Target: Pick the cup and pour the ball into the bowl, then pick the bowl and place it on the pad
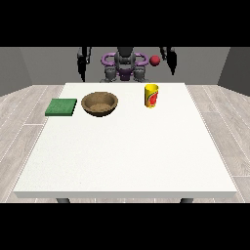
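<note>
One yellow cylindrical cup (151, 95) with a red mark, upright at tabletop rear right. One round brown wooden-looking bowl (99, 103), rear centre-left. One flat square green pad (61, 107) just left of it, apart. One red ball (155, 60) showing above the table's far edge, near the robot. Two black hands (83, 62) (170, 59) hang down; fingers' state: cannot tell. White matte tabletop (127, 156), grey plank floor (19, 122), grey walls.

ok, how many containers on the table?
2: a brown bowl left of centre near the far edge, beside the green pad, and a yellow cup to its right. None look hidden.
</note>
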`<state>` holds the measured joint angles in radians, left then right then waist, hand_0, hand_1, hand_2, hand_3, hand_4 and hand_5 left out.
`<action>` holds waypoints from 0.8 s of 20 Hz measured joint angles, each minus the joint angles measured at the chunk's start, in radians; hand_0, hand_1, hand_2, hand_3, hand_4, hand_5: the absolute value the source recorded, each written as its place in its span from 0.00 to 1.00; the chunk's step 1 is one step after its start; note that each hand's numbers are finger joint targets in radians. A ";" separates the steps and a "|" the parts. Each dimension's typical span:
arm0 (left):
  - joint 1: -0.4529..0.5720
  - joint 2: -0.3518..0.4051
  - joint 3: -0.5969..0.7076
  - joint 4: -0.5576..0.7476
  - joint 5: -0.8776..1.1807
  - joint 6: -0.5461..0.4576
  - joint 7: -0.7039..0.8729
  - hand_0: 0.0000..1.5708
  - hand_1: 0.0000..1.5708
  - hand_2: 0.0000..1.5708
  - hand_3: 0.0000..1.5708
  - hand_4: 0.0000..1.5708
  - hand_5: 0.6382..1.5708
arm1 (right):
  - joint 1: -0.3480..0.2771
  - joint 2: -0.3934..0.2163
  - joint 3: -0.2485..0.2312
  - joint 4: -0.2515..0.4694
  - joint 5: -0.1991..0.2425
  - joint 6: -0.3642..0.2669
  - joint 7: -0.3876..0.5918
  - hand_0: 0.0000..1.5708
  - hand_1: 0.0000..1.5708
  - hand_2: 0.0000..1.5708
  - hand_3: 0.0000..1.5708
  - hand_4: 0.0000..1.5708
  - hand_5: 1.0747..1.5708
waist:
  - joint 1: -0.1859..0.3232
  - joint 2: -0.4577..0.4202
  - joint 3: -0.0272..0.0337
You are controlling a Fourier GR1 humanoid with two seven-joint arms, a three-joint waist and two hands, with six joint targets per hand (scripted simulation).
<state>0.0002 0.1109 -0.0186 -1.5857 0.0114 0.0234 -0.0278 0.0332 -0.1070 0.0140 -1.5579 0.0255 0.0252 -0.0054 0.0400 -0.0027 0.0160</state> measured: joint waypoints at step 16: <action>-0.062 0.078 0.184 -0.123 0.225 -0.093 0.130 0.00 0.00 0.00 0.00 0.00 0.97 | -0.004 -0.131 -0.219 -0.122 -0.258 0.165 0.065 0.00 0.00 0.00 0.00 0.00 1.00 | -0.056 -0.124 -0.0155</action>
<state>-0.0619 0.1894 0.1659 -1.7087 0.2368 -0.0692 0.1024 0.0288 -0.2385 -0.2050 -1.6801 -0.2330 0.1906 0.0598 -0.0163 -0.1265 0.0005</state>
